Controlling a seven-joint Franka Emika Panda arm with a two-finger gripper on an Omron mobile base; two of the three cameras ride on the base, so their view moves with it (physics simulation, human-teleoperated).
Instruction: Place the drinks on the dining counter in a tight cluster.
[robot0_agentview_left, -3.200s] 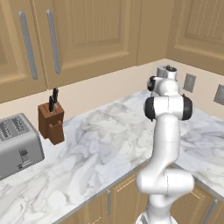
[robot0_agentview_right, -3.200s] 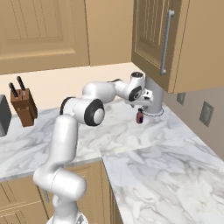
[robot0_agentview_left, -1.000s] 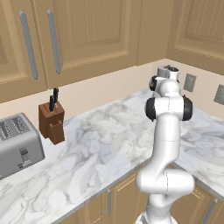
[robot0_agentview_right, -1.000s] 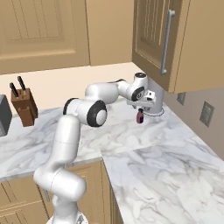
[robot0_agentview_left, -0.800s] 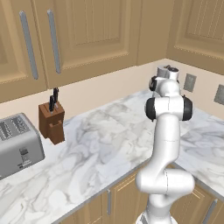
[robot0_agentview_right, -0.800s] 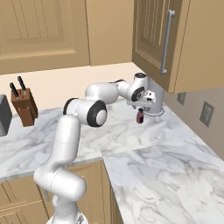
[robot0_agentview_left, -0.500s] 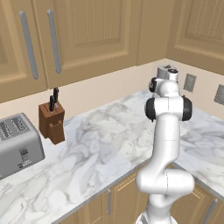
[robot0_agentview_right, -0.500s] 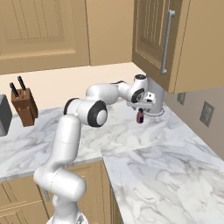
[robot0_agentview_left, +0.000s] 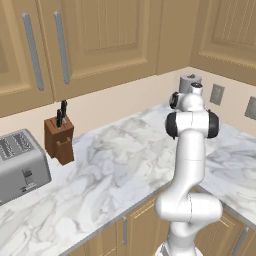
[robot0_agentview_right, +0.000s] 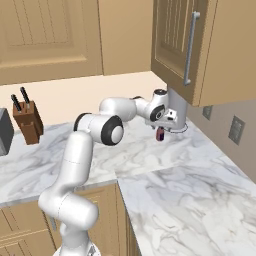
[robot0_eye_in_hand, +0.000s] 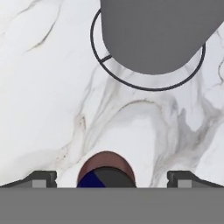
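Your end effector (robot0_eye_in_hand: 112, 179) hangs with its jaws spread wide, one fingertip (robot0_eye_in_hand: 40, 177) on each side of the small reddish bottle (robot0_eye_in_hand: 106, 169), seemingly not touching it. That bottle stands upright on the marble tabletop (robot0_agentview_right: 190, 200), just beside one grey appliance (robot0_eye_in_hand: 153, 35) with a wire ring base. Well away from the bottle sit one knife block (robot0_agentview_left: 58, 140) and one toaster (robot0_agentview_left: 20, 165).
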